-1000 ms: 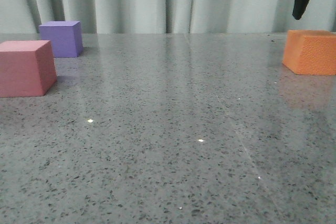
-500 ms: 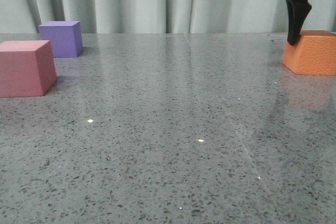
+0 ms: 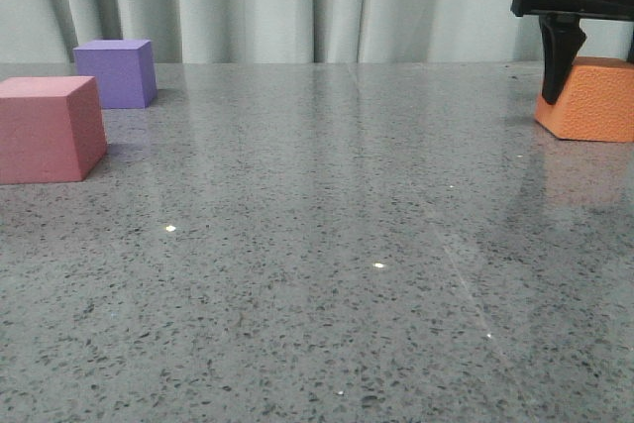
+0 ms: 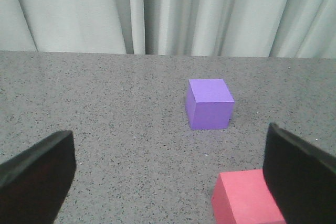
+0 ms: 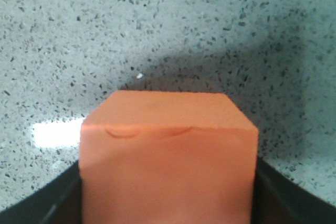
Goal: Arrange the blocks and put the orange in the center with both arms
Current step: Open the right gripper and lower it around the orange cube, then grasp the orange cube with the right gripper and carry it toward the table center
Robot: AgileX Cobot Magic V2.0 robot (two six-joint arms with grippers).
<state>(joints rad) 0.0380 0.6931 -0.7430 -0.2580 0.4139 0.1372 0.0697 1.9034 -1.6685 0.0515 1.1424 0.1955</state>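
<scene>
The orange cube (image 3: 594,101) sits on the table at the far right edge of the front view. My right gripper (image 5: 168,198) straddles it, with its dark fingers pressed against both side faces; one finger (image 3: 560,61) shows at the cube's left side. The orange cube fills the lower middle of the right wrist view (image 5: 168,156). The pink-red cube (image 3: 48,128) and the purple cube (image 3: 117,72) stand at the far left, purple behind pink. My left gripper (image 4: 168,182) is open and empty, hovering short of the purple cube (image 4: 210,103), with the pink-red cube (image 4: 241,200) by its one finger.
The grey speckled tabletop (image 3: 327,225) stretches between the left cubes and the orange cube. Pale curtains (image 3: 297,2) hang behind the table's far edge.
My right gripper came down from above onto the orange cube, and its visible finger then closed in against the cube's left side. The pink-red and purple cubes have not moved.
</scene>
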